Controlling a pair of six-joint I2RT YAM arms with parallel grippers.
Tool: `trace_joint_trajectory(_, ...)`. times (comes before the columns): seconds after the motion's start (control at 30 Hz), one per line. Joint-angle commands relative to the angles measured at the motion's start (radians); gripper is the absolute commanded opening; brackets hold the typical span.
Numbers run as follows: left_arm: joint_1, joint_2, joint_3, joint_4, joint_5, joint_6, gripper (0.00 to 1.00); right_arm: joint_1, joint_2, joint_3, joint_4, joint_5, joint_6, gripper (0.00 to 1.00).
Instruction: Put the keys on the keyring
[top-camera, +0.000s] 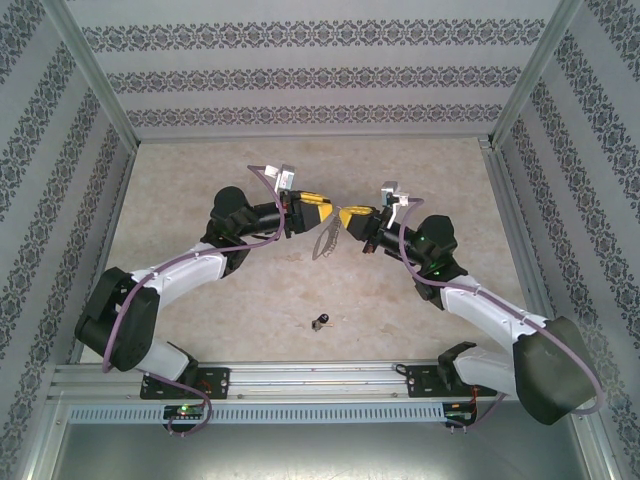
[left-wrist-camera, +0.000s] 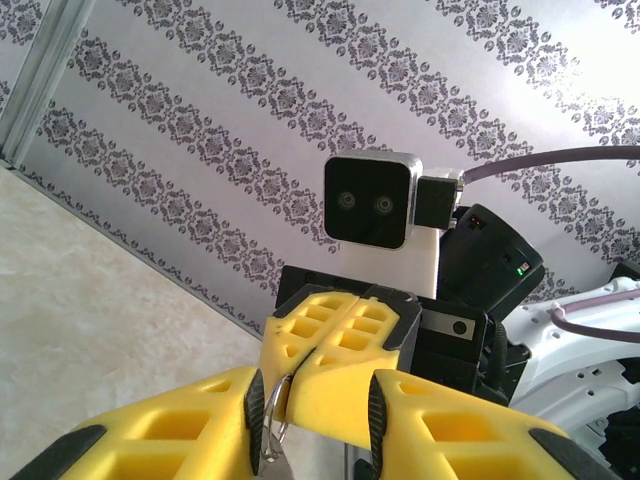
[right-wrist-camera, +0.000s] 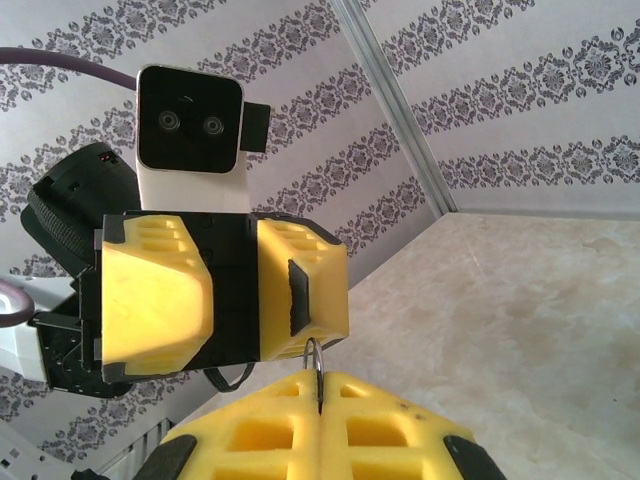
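Right gripper clamped on keyring; left gripper part-open about it.
Advice: steady ring before fetching key off table.

One keyring, hanging where the tips of the left gripper and the right gripper meet. One key, well apart from both grippers, on their near side. Two arms, four yellow fingers, two wrist cameras.

little of the keyring hides between the yellow fingers; the key is too small for us to read its shank.
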Motion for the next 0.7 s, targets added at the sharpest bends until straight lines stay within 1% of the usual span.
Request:
trace_joint_trajectory(0.0, -0.006, 0.01, 0.006, 0.063, 0.024, -0.009, 0.36, 0.009, 0.006, 0.036, 0.075, 0.001, 0.017, 0.0)
trace_joint_trajectory(0.2, -0.005, 0.002, 0.002, -0.016, -0.01, 0.043, 0.37, 0.011, -0.002, 0.032, 0.074, 0.004, 0.016, 0.0)
trace_joint_trajectory(0.3, -0.005, -0.001, -0.001, -0.029, -0.022, 0.055, 0.38, 0.011, -0.008, 0.029, 0.07, 0.004, 0.016, 0.0)
trace_joint_trajectory(0.67, -0.024, 0.023, 0.0, -0.034, 0.002, 0.048, 0.35, 0.017, -0.015, 0.029, 0.067, 0.01, 0.016, 0.0)
